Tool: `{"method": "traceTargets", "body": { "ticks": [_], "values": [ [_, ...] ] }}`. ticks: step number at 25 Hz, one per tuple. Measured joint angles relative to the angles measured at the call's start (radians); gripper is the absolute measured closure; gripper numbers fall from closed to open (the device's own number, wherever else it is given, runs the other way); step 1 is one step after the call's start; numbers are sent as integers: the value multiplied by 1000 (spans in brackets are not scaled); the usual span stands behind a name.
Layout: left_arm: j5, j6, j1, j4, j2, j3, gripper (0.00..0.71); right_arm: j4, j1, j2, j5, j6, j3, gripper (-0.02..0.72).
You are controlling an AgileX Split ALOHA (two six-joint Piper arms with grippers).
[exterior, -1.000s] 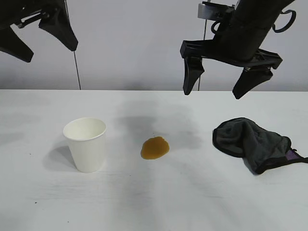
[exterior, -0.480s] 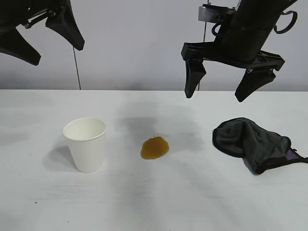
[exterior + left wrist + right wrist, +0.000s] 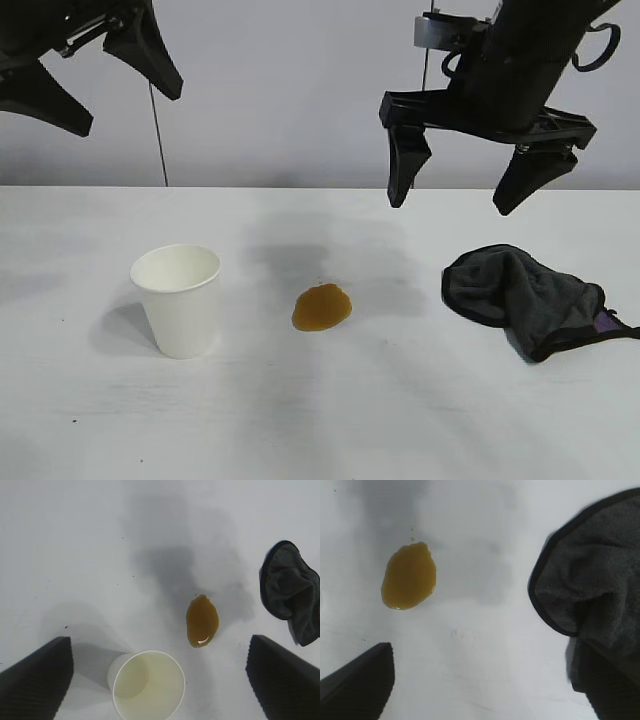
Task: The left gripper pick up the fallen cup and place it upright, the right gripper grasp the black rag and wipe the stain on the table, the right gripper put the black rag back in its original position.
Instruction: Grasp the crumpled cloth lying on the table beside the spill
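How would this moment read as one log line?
cup: upright | stain: unwiped | black rag: untouched | left gripper: raised, open | right gripper: above rag, open

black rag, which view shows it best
The exterior view: the whole black rag lies crumpled on the table, purple patch visible. The right wrist view shows it close but cropped; the left wrist view catches only part at the frame edge.
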Motion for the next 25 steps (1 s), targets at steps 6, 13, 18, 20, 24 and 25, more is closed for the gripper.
{"method": "traceTargets", "body": {
  "ticks": [6, 13, 18, 20, 24, 25],
  "values": [
    [-7, 0, 0, 0, 0, 0, 35, -85, -87, 1, 70, 15, -10, 9],
    [-12, 0, 0, 0, 0, 0, 35, -62, -226, 75, 53, -51, -10, 41],
    [-14, 0, 0, 0, 0, 0, 35, -31, -228, 154, -15, -76, -10, 55],
    [-14, 0, 0, 0, 0, 0, 35, -31, -228, 183, -33, -76, -12, 61],
    [-14, 0, 0, 0, 0, 0, 35, -31, -228, 236, -58, -74, -13, 100],
    [-14, 0, 0, 0, 0, 0, 35, -31, -228, 247, -64, -70, -13, 112]
  ]
}}
